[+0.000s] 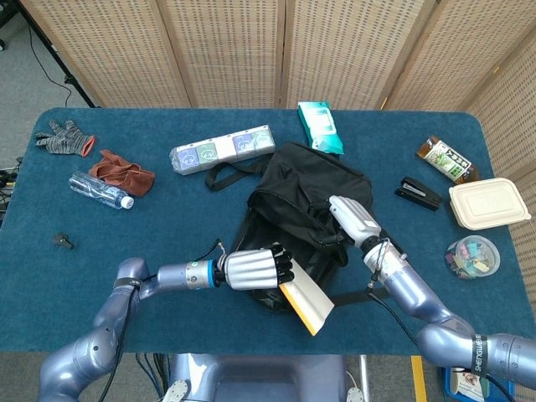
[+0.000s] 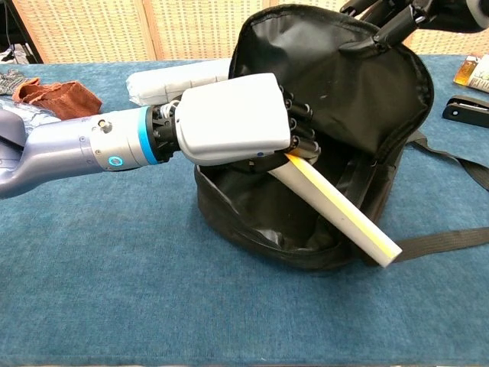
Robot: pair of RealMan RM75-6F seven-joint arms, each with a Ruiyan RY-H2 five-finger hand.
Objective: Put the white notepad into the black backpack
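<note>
While the right hand (image 1: 353, 219) holds the backpack (image 2: 359, 115) open by its top edge, the left hand (image 2: 233, 122) grips the notepad (image 2: 336, 210) over the opening, far end poking past the rim, not inside yet.

A desk (image 1: 167, 218) with a blue cloth top fills the middle of the room. Behind the desk stands a folding wicker screen (image 1: 251, 50). Left of the desk, grey floor (image 1: 21, 84) carries a black cable (image 1: 50, 63).

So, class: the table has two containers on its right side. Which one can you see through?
The round tub, near the table's front edge: its clear plastic shows colourful clips inside. The beige lidded box behind it is opaque.
</note>
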